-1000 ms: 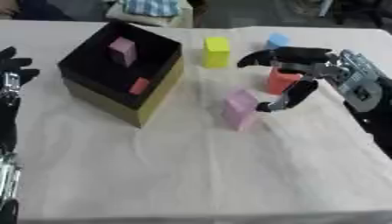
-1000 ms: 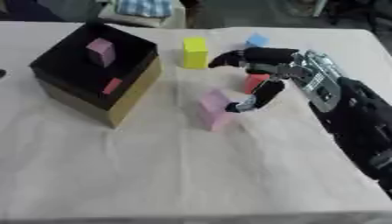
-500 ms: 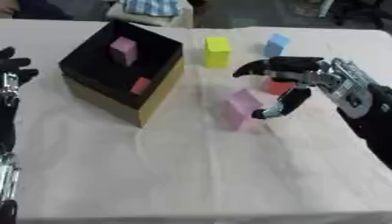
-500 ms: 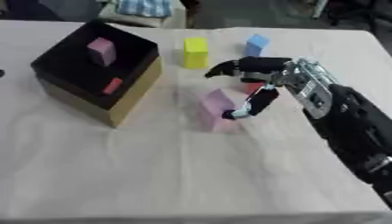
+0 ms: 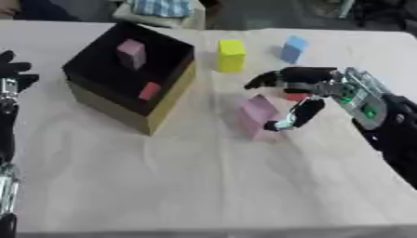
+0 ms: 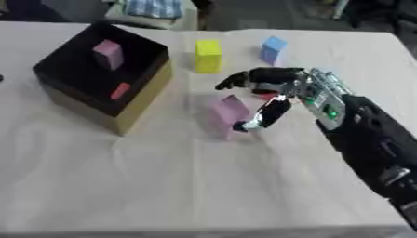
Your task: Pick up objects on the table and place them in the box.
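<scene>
Two blocks, pink and red, already lay in the box near the counter's left edge. The right hand was spread around the pink block mid-counter, not yet clasping it. Yellow, blue and a half-hidden red block remained out.

The box is sitting in the upper left of the frame on the counter, with two blocks lying inside it. Right of the box, toward the top centre, one block is standing, and another is standing just right of that. Below them, near the centre, a block is resting beside the right robot hand, which is reaching in from the right edge. The left robot hand is showing at the left edge.
</scene>
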### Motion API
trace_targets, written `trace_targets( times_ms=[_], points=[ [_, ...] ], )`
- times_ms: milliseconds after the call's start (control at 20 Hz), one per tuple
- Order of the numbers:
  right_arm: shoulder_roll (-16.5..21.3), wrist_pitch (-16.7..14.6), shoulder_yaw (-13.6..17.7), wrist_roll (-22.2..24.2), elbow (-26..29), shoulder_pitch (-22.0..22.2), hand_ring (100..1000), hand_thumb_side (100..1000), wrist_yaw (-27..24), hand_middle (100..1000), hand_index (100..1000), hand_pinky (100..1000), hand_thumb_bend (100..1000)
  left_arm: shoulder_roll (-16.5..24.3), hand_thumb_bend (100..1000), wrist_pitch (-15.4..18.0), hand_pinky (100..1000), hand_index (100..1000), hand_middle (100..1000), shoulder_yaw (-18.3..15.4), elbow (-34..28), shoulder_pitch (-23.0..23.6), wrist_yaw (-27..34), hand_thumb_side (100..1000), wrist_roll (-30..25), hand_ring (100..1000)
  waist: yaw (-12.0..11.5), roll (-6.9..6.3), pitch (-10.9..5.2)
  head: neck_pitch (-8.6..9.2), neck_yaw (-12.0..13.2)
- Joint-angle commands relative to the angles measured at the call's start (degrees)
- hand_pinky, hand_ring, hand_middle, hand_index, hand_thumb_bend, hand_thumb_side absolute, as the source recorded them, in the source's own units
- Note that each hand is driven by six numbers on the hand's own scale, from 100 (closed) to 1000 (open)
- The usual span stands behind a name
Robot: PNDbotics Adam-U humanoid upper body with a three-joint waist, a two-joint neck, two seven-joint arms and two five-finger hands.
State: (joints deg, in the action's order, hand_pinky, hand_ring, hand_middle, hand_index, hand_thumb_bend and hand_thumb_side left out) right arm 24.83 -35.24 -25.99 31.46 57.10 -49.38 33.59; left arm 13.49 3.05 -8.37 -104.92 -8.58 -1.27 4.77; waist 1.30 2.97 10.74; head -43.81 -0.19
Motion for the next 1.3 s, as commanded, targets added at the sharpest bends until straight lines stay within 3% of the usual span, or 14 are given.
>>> trace_targets(
  times_ms=[50, 500, 700, 750, 950, 1150, 1200, 1250, 1300],
  points=[
    [0.24, -16.72, 1.25, 16.99, -1.24, -0.87, 909, 525, 1.89, 906, 988, 861, 361, 0.81, 100, 0.1, 847, 876, 689, 0.12, -0.99, -0.48, -0.09, 688, -0.19, 699, -0.1, 0.62, -0.68, -0.3, -0.36],
    [-0.83, -16.72, 1.74, 16.24, -3.11, -0.93, 888, 496, 4.53, 829, 952, 849, 326, 0.73, 100, 0.11, 847, 877, 689, 0.19, -1.02, -0.62, -0.06, 689, -0.33, 699, -0.41, 0.62, -0.63, -0.3, -0.78],
    [-0.9, -16.72, 2.99, 13.96, -3.04, -0.85, 820, 348, 3.21, 672, 823, 804, 214, 0.73, 100, 0.11, 847, 877, 689, 0.16, -1.03, -0.62, -0.06, 689, -0.34, 699, -0.37, 0.64, -0.65, -0.3, -0.75],
    [-0.82, -16.72, 3.35, 12.74, -2.9, -0.96, 795, 254, 2.6, 606, 763, 787, 148, 0.73, 100, 0.11, 847, 877, 688, 0.16, -1.04, -0.62, -0.06, 689, -0.34, 699, -0.34, 0.64, -0.67, -0.3, -0.74],
    [-0.33, -16.72, 4.7, 7.52, -2.04, -1.07, 740, 167, 1.78, 497, 658, 758, 100, 0.63, 100, 0.12, 847, 877, 688, 0.16, -1.1, -0.65, -0.03, 689, -0.34, 698, -0.27, 0.56, -0.7, -0.3, -0.69],
    [0.42, -16.49, 6.12, 3.77, -0.12, -1.59, 718, 142, 0.27, 473, 633, 751, 100, 0.66, 100, 0.12, 847, 877, 688, 0.08, -1.1, -0.61, 0.0, 689, -0.26, 698, -0.11, 0.46, -0.71, -0.3, -0.69],
    [0.58, -16.06, 6.56, 3.19, 0.46, -1.94, 715, 314, -0.64, 476, 631, 750, 100, 0.66, 100, 0.13, 848, 877, 688, 0.09, -1.1, -0.58, 0.03, 689, -0.27, 698, -0.06, 0.43, -0.72, -0.3, -0.69],
    [0.71, -15.48, 6.95, 2.85, 1.03, -2.35, 713, 130, -1.71, 471, 631, 749, 100, 0.65, 100, 0.14, 848, 877, 688, 0.1, -1.11, -0.55, 0.07, 690, -0.28, 698, -0.01, 0.4, -0.73, -0.3, -0.69],
    [0.84, -14.79, 7.38, 2.73, 1.67, -2.93, 713, 127, -2.93, 472, 632, 749, 100, 0.66, 100, 0.15, 848, 877, 688, 0.1, -1.12, -0.53, 0.09, 689, -0.29, 698, 0.03, 0.36, -0.74, -0.3, -0.69]
  ],
)
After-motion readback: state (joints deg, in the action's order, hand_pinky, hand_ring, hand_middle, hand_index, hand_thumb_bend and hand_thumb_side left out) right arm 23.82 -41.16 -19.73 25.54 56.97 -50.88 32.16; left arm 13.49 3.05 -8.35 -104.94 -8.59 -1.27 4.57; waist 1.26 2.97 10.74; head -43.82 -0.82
